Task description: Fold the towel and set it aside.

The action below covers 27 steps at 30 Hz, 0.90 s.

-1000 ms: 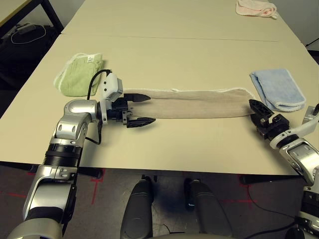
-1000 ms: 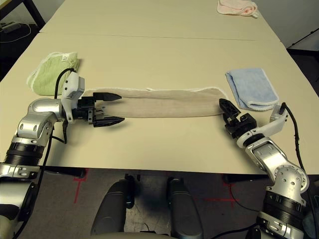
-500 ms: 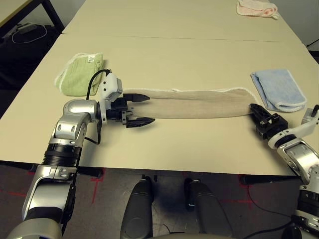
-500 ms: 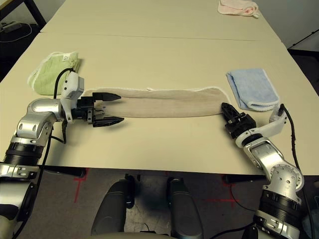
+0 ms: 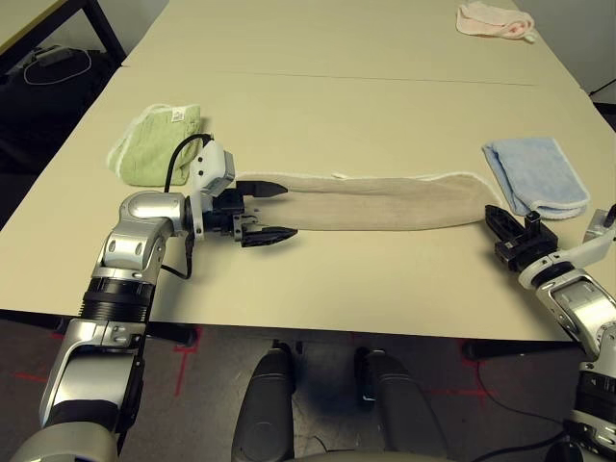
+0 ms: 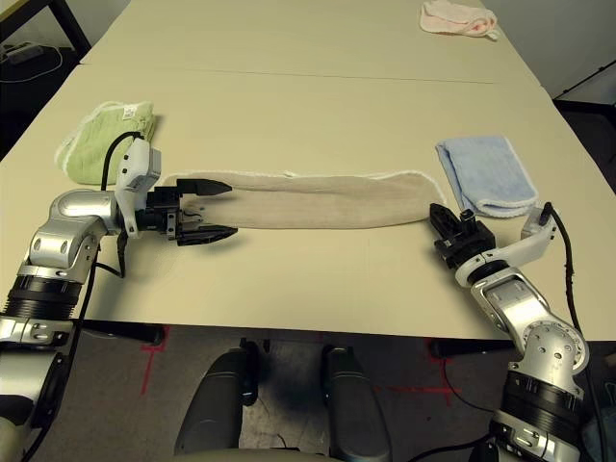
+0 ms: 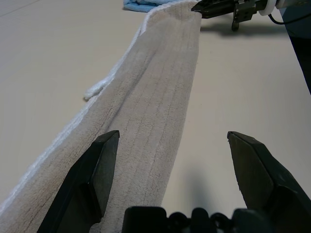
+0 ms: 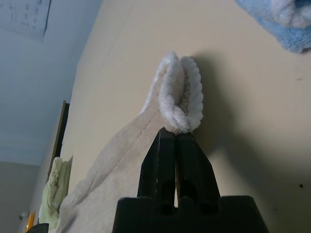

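A long beige terry cloth towel with white stitched edging [image 5: 375,200] lies folded into a narrow strip across the near part of the pale tan table [image 5: 337,115], running from the robot's left side to its right. A small white loop [image 5: 339,175] sticks out from the strip's far edge, roughly a third of the way along from the left end.

The left end effector [image 5: 272,210] sits at the towel's left end with its two black fingers spread wide, one over the cloth near the far edge and the other just off the near edge above bare table. In the left wrist view the fingers [image 7: 95,177] stand well apart with the near edge of the strip running between them, gripping nothing.

The right end effector [image 6: 440,218] is at the towel's right end, its fingers pressed together on the cloth. The right wrist view shows the fingertips [image 8: 176,145] pinching the doubled white-edged corner of the towel [image 8: 180,92], which bunches up just past them.

A folded light green cloth [image 5: 154,142] lies on the table beyond the left arm. A folded light blue cloth [image 5: 535,173] lies just beyond the towel's right end. A crumpled pink cloth [image 5: 495,19] rests at the far right of the table.
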Available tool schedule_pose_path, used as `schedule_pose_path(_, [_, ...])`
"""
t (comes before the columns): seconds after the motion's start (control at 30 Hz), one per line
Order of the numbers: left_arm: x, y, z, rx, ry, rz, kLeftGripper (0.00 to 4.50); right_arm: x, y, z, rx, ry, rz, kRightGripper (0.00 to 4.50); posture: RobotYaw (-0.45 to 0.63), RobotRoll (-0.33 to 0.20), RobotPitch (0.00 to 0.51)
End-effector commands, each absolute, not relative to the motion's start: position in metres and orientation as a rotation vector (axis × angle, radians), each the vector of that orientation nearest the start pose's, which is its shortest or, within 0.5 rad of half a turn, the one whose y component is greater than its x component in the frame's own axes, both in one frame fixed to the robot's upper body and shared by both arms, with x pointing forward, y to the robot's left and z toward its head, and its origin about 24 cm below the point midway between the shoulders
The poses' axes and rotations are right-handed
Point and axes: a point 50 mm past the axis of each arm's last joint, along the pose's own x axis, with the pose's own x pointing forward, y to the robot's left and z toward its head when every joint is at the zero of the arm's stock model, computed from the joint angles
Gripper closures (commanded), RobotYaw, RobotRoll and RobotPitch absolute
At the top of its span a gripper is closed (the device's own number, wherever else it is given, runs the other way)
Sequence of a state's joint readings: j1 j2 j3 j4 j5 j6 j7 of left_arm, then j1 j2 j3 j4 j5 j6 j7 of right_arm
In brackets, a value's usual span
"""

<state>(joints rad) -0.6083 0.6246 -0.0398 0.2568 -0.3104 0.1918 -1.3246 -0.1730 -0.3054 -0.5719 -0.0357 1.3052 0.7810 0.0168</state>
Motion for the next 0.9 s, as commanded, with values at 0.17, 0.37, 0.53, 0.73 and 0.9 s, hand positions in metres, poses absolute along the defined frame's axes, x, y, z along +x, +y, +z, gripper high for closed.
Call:
schedule_pose_path(0.17, [0.314, 0.197, 0.16, 0.357, 0.091, -1.287, 0.0, 0.259, -0.257, 0.102, 0.867, 0.169, 0.204, 4.45, -0.02, 0.0, 0.177])
schedule_pose_path(0.37, [0.314, 0.197, 0.16, 0.357, 0.092, -1.287, 0.0, 0.267, -0.251, 0.122, 0.83, 0.117, 0.273, 4.45, -0.02, 0.0, 0.174])
schedule_pose_path(0.53, [0.315, 0.197, 0.161, 0.357, 0.092, -1.285, 0.0, 0.275, -0.243, 0.136, 0.835, 0.067, 0.32, 4.45, -0.01, 0.0, 0.173])
schedule_pose_path(0.73, [0.315, 0.199, 0.16, 0.359, 0.098, -1.282, 0.0, 0.278, -0.225, 0.15, 0.773, 0.073, 0.458, 4.45, -0.01, 0.0, 0.172])
schedule_pose_path(0.9, [0.315, 0.199, 0.16, 0.358, 0.1, -1.281, 0.0, 0.279, -0.212, 0.159, 0.708, 0.087, 0.559, 4.45, -0.01, 0.0, 0.171])
